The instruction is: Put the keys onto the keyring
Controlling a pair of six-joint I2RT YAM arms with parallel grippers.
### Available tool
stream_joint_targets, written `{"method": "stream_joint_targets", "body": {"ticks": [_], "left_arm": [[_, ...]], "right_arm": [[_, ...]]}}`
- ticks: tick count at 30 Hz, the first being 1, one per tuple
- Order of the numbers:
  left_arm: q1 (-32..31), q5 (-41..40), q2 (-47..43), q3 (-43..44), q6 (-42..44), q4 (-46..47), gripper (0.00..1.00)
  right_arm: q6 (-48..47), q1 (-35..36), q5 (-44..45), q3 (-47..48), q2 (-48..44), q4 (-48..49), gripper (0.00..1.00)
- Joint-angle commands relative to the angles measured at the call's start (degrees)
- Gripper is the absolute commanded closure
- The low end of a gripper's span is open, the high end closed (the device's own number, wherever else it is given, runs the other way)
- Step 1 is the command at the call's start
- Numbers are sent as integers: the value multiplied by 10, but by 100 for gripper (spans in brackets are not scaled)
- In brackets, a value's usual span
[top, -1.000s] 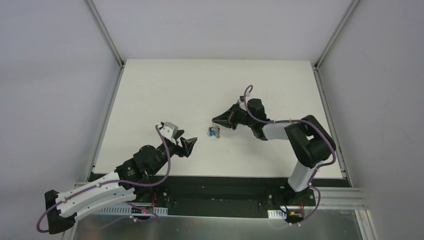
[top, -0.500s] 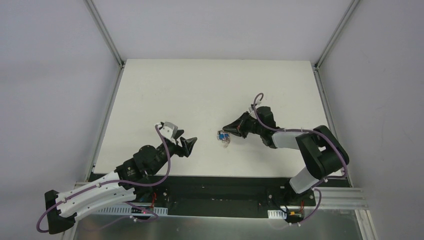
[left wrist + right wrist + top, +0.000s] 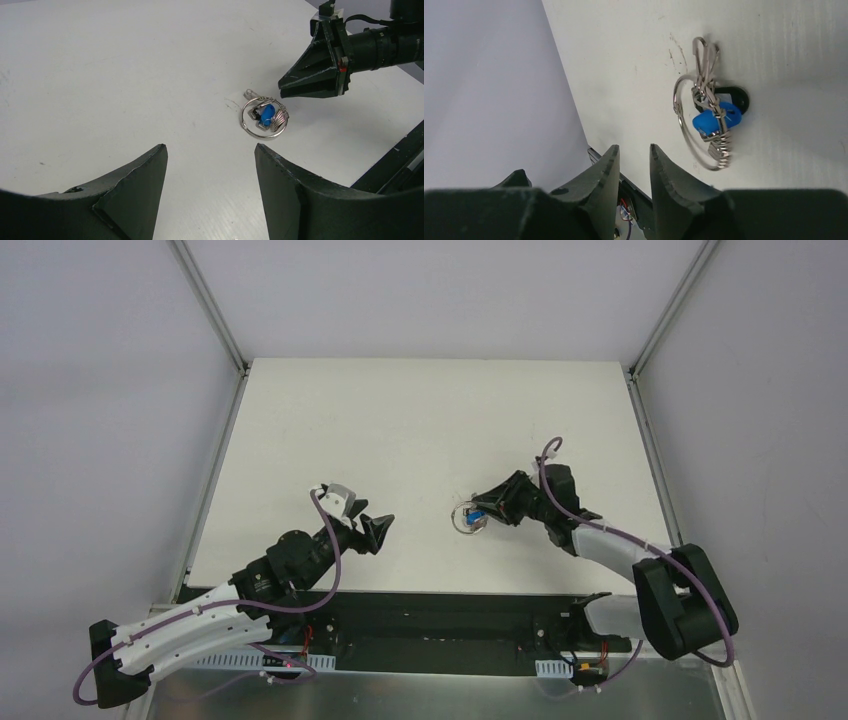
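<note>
Left wrist: keyring (image 3: 243, 119) lies flat, blue key (image 3: 268, 116) across it; left gripper (image 3: 210, 147) wide apart, right gripper (image 3: 280, 89) slightly apart.

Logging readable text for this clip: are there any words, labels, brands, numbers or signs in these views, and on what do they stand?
None can be read.
The blue key, the keyring, the left gripper and the table show no lettering.
A small red mark on the right gripper is too small to tell whether it carries text.
</note>
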Motion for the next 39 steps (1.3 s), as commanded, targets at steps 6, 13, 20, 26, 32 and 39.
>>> {"method": "stream_joint_targets", "body": {"ticks": [6,13,20,26,32,39], "left_arm": [[-2,-1,-1,-4,-5,19,36],[-2,-1,8,-2,-4,21,36],[-2,-4,11,-1,-3,21,35],[-2,-26,21,6,-7,21,13],[-2,-60,58,80,-45,-49,1],[-2,-64,111,188,-80,-131,1]], "right_arm": [[-62,-23,52,26,-155,-140,65],[-142,-23,97,82,-228,-248,59],[-217,-21,115,136,-273,-289,26],[-259,-14,128,185,-281,-308,1],[-320,57,217,261,-262,-345,1],[-342,163,405,302,-238,-359,1]]}}
